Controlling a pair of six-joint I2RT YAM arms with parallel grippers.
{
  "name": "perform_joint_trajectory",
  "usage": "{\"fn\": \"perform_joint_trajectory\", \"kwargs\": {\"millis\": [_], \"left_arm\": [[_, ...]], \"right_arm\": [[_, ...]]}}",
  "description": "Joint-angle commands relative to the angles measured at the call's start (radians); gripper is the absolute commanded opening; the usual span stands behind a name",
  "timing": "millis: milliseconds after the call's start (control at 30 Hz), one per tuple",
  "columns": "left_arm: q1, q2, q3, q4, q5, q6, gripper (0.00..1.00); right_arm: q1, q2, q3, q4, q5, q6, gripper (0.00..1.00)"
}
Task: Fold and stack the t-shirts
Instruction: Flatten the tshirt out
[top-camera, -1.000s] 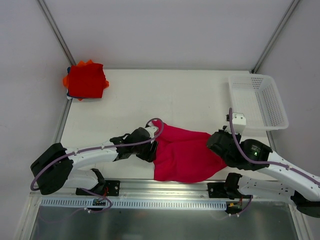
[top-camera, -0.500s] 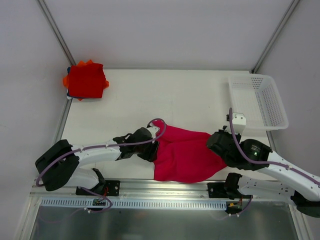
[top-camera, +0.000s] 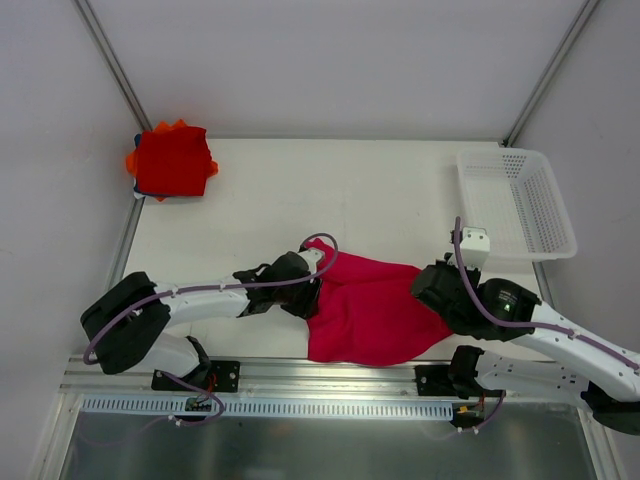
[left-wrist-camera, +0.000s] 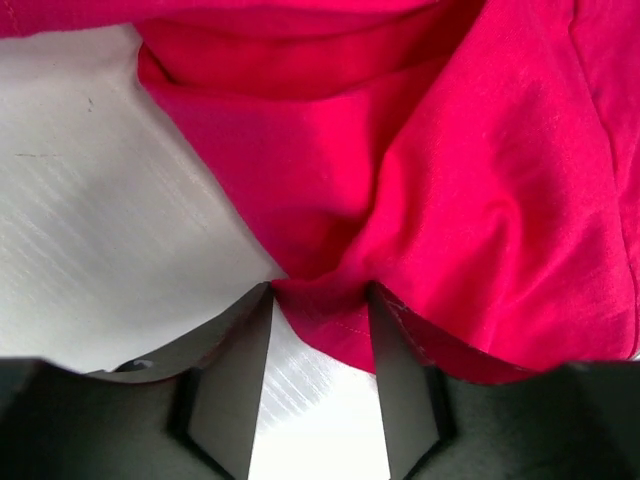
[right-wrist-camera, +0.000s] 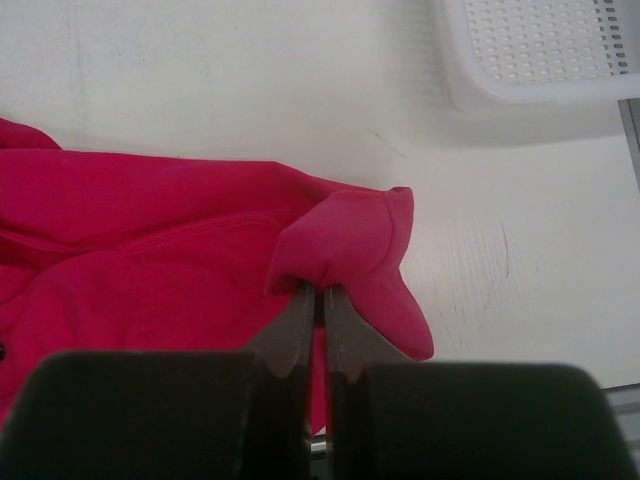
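A crimson-pink t-shirt lies rumpled on the table near the front edge, between both arms. My left gripper is at its left edge; in the left wrist view the jaws stand apart, with the shirt's hemmed edge bunched between the two fingertips. My right gripper is at the shirt's right side, shut on a pinched-up fold of the cloth. A stack of folded t-shirts, bright red on top with orange and a blue edge beneath, sits at the far left corner.
A white perforated basket stands at the far right, its corner showing in the right wrist view. Bare white table stretches between the stack and the basket. The table's front rail runs just below the shirt.
The left arm has slid a little to the right, pushing its gripper further onto the shirt's left edge, and its jaws have narrowed slightly. The right gripper keeps its hold and has barely moved.
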Motion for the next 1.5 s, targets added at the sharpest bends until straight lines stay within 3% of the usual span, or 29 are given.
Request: {"fn": "perform_joint_trajectory", "kwargs": {"millis": [0,133,167,233,400,467,567,600,633,933,1133,1267,1467], "left_arm": [[-0.008,0.037,-0.004,-0.056,0.016,-0.011,0.41],[-0.008,0.054,0.005,-0.056,0.022,-0.008,0.26],[-0.010,0.062,0.005,-0.054,0.023,-0.008,0.12],[-0.010,0.067,0.008,-0.056,0.020,-0.011,0.00],[-0.012,0.051,0.012,-0.079,0.019,-0.025,0.00],[-0.016,0.016,0.029,-0.106,0.002,-0.031,0.00],[-0.050,-0.069,0.071,-0.201,-0.035,-0.026,0.00],[-0.067,-0.097,0.083,-0.255,-0.047,-0.025,0.00],[-0.076,-0.125,0.095,-0.281,-0.047,-0.023,0.00],[-0.107,-0.444,0.180,-0.469,-0.101,-0.012,0.00],[-0.107,-0.429,0.166,-0.490,-0.090,-0.009,0.00],[-0.108,-0.414,0.151,-0.490,-0.104,-0.012,0.17],[-0.110,-0.433,0.146,-0.490,-0.111,-0.015,0.21]], "right_arm": [[-0.004,-0.006,0.001,0.005,0.014,0.017,0.00],[-0.004,-0.009,-0.003,0.004,0.016,0.016,0.00],[-0.005,-0.010,-0.005,0.005,0.016,0.016,0.01],[-0.005,-0.015,-0.006,0.005,0.019,0.014,0.00],[-0.005,-0.021,-0.012,0.005,0.022,0.010,0.01],[-0.008,-0.025,-0.017,0.005,0.022,0.008,0.05],[-0.011,-0.035,-0.018,0.005,0.019,0.008,0.65],[-0.013,-0.036,-0.018,0.004,0.017,0.008,0.96],[-0.013,-0.038,-0.018,0.004,0.017,0.008,0.99],[-0.015,-0.015,-0.028,0.008,0.008,0.024,0.99],[-0.015,0.017,-0.026,0.033,-0.004,0.013,0.99],[-0.015,0.022,-0.026,0.036,-0.009,0.010,0.99],[-0.015,0.016,-0.034,0.036,-0.007,0.013,0.99]]}}
